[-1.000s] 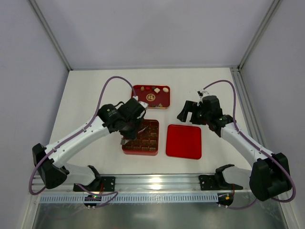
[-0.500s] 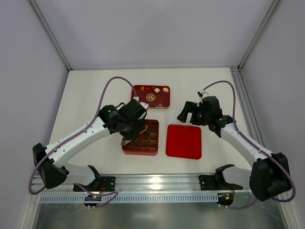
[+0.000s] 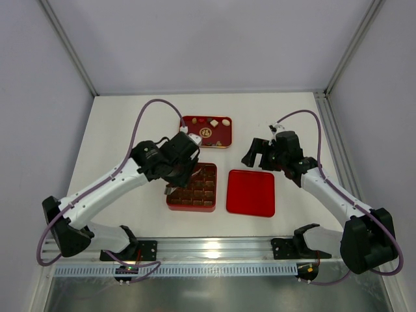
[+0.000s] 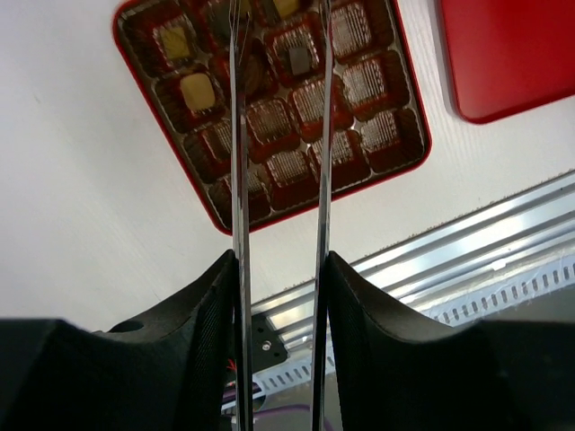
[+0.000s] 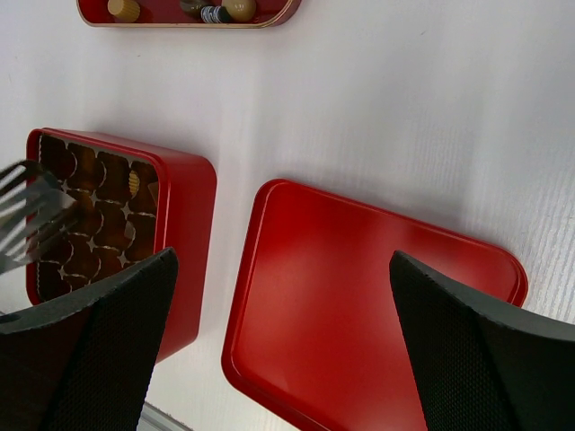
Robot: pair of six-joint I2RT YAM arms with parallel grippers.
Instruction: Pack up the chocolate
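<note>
I have two arms and two grippers. My left gripper (image 3: 170,190) hangs over the left side of the box (image 5: 187,242). Its two thin fingers (image 4: 235,135) are spread apart, side by side. I see nothing between them, but their tips run off the top of my left wrist view.

There is one box. It is red and square, with brown cups inside. The row nearest my arms has four cups. Some chocolate (image 4: 198,90) is in the cups already. From my left wrist I count four pieces I am sure of: two tan squares on the left, one dark square between my fingers, and one tan piece at the top edge. There may be a round dark one too, but a finger half hides it. The cups in the two nearest rows look bare.

Behind the box sits one red tray (image 3: 218,132), and more chocolate lies in it. From my right wrist I see only its near edge, and I count four pieces there — two tan, one dark, one with stripes. From the top they are too small to count well.

Just to the right of the box lies one flat red lid (image 5: 359,296). It does not touch the box; a strip of white table (image 3: 117,130) shows between them.

My right gripper (image 5: 283,260) hangs above the lid — wide open, holding nothing.
</note>
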